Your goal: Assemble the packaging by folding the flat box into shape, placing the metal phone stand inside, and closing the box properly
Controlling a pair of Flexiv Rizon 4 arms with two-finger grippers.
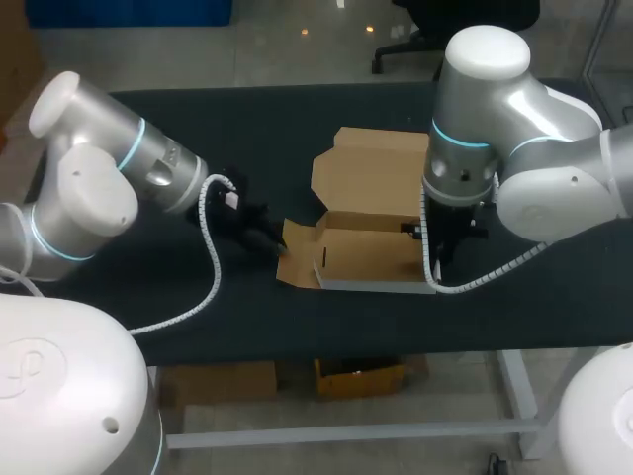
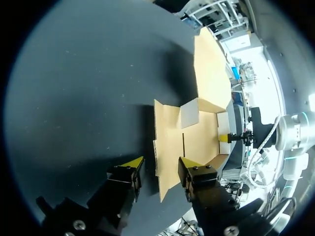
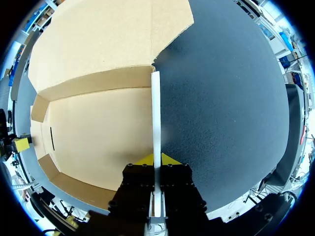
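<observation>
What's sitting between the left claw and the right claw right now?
Only the open cardboard box, clearest in the head view: left claw at one end, right claw clamped on the other end's wall.

A table (image 1: 297, 317) with a dark, matte top stretches across the view.

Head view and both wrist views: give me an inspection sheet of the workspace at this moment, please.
Surface: black table.
Job's things: cardboard box folded open, lid up; phone stand not seen.
Clutter: nothing seen.
Grippers: left gripper open, at the box's side flap; right gripper has its fingers shut on the opposite side wall.
Cables: left arm's coiled cable and right arm's coiled cable hang over the table.
Surroundings: nothing seen reaching over the table.
</observation>
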